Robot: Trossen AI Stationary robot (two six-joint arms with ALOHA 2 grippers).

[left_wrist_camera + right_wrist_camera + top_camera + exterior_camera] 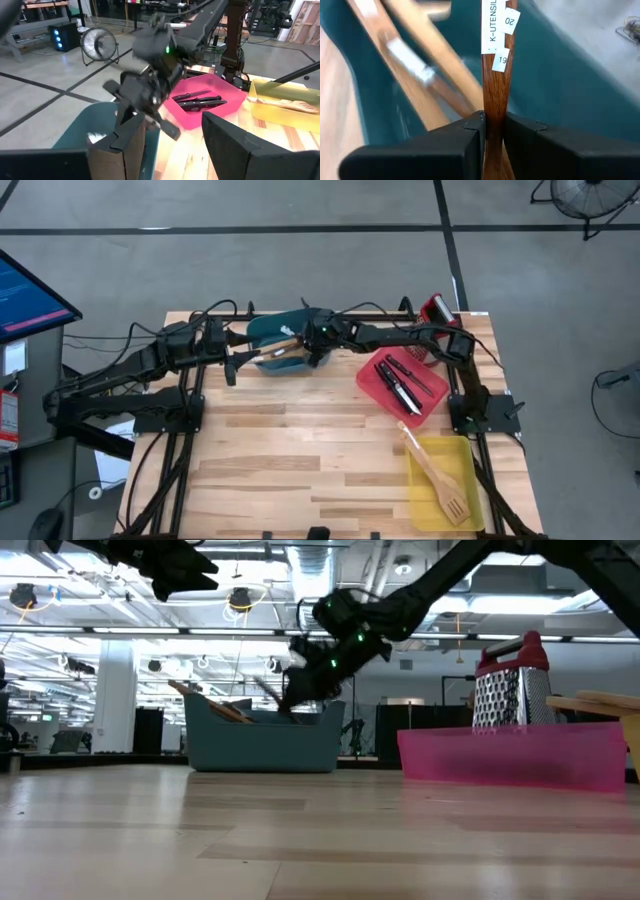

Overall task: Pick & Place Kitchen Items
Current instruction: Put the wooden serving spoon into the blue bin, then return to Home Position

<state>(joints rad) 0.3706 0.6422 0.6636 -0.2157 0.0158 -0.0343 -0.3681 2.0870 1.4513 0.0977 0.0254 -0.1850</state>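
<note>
A teal bin (270, 330) stands at the table's far middle with pale wooden utensils (410, 65) lying in it. My right gripper (495, 125) hangs over the bin's right part, shut on a brown wooden utensil (495, 75) that bears white labels. In the low view the right gripper (300, 690) sits just above the teal bin's (262, 735) rim. My left gripper (175, 145) stands open, raised above the table just left of the bin, with nothing between its fingers. My right gripper pinches the brown utensil's slim handle (495, 112) between its two fingers (465, 140), which lie across it. The fingers slant down from the table's right side. The handle runs on past the fingers over the bin's inside; its far end is out of the frame.
A red bin (400, 385) with black-handled knives sits right of the teal bin. A yellow bin (440, 480) holding a wooden slotted turner is at the near right. A steel grater (438, 308) with a red handle stands at the far right corner.
</note>
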